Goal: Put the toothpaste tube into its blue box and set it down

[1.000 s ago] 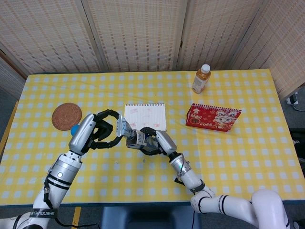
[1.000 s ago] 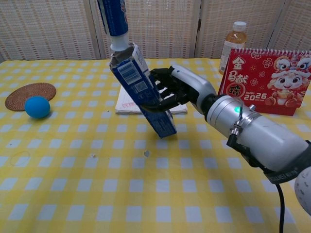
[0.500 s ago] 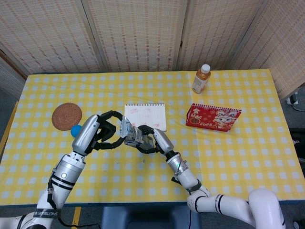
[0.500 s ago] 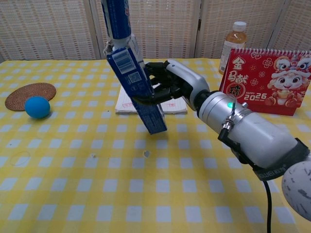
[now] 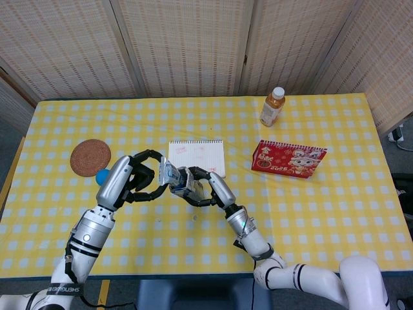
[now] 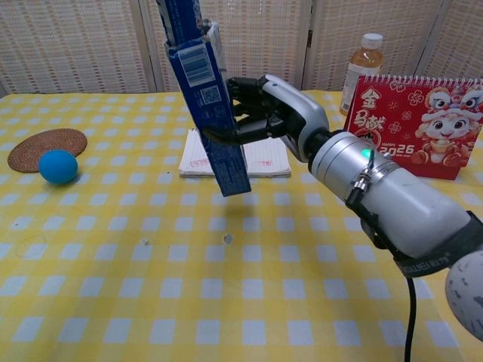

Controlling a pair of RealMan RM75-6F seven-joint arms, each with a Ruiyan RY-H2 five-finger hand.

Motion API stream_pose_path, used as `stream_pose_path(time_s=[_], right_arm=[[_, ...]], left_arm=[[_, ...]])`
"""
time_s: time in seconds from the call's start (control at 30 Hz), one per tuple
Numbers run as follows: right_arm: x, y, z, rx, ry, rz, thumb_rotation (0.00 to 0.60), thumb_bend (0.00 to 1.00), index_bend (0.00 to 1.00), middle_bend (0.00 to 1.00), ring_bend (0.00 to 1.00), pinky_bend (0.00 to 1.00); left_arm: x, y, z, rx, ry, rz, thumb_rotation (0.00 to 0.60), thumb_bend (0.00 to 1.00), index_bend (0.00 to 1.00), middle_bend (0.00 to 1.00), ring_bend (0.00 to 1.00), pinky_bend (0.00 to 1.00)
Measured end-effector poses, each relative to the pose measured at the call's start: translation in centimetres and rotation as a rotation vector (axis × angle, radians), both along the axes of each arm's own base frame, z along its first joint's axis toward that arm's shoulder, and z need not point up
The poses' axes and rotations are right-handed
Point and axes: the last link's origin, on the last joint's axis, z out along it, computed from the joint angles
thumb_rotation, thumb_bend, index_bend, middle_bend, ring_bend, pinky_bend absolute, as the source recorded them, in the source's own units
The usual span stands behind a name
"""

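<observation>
My right hand [image 6: 266, 115] grips the blue box [image 6: 211, 121] around its middle and holds it nearly upright above the table, top leaning left. The blue-and-white toothpaste tube [image 6: 179, 21] comes down from the upper edge of the chest view into the box's open top; its lower end is hidden inside. In the head view my left hand [image 5: 138, 178] pinches the tube [image 5: 166, 173] from the left, right against the box [image 5: 182, 182] and the right hand [image 5: 205, 187]. The left hand lies outside the chest view.
A white notepad [image 6: 264, 158] lies under and behind the box. A blue ball [image 6: 58, 166] and a cork coaster [image 6: 47, 148] sit at the left. A red calendar [image 6: 415, 124] and a drink bottle [image 6: 365, 60] stand at the back right.
The right hand has lifted the box up over the tube. The white cap end seen above the box mouth is now inside it, and the box stands higher and more upright.
</observation>
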Motion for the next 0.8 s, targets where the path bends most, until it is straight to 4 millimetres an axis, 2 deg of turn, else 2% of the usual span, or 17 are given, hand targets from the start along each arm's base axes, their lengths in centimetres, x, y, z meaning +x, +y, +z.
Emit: stream_pose_path(time_s=[0.2,0.23,0.27,0.3,0.33,0.4,0.43,0.5,0.8], right_arm=[[0.13,0.2,0.58,0.0,-0.012,0.007,0.6,0.3,0.52,0.33,0.34,0.36],[0.1,0.22,0.59,0.0,-0.01,0.007,0.6,0.3,0.52,0.33,0.34,0.36],[0.07,0.23,0.6,0.0,-0.008,0.006,0.6,0.3,0.52,0.33,0.34,0.36],[0.03,0.25,0.59,0.003,-0.007,0.004,0.6,0.3,0.52,0.33,0.34,0.36],[0.0,0.24,0.6,0.006,-0.007,0.002,0.6,0.3,0.52,0.33,0.34,0.36],[-0.07,0.23,0.61,0.009,-0.003,0.0,0.6,0.3,0.51,0.33,0.34,0.36],[-0.08,0.24,0.6,0.01,-0.002,0.0,0.6,0.3,0.51,0.33,0.34,0.36],[-0.09,0.29,0.6,0.012,-0.002,0.0,0.6,0.3,0.52,0.33,0.34,0.36],[-0.21,0.33,0.78,0.014,-0.003,-0.002,0.6,0.3,0.52,0.33,0.34,0.36]], left_arm=[[-0.37,0.0,-0.13,-0.01,-0.001,0.018,0.6,0.52,0.98,1.0,1.0,1.0],[-0.44,0.0,-0.16,-0.011,-0.002,0.022,0.6,0.48,0.91,1.0,1.0,1.0],[-0.52,-0.01,-0.2,-0.013,0.001,0.025,0.6,0.43,0.81,1.0,1.0,1.0],[-0.58,-0.03,-0.27,-0.016,0.007,0.025,0.6,0.35,0.59,1.0,1.0,1.0],[-0.63,-0.06,-0.36,-0.022,0.017,0.024,0.6,0.26,0.32,1.0,1.0,1.0],[-0.72,-0.06,-0.45,-0.034,0.027,0.023,0.6,0.19,0.08,1.0,1.0,1.0],[-0.77,-0.04,-0.46,-0.041,0.029,0.025,0.6,0.18,0.03,1.0,1.0,1.0],[-0.85,0.04,-0.4,-0.049,0.031,0.03,0.6,0.16,0.0,1.0,1.0,1.0],[-0.57,-0.02,-0.16,-0.01,0.035,0.011,0.6,0.13,0.0,1.0,1.0,1.0]])
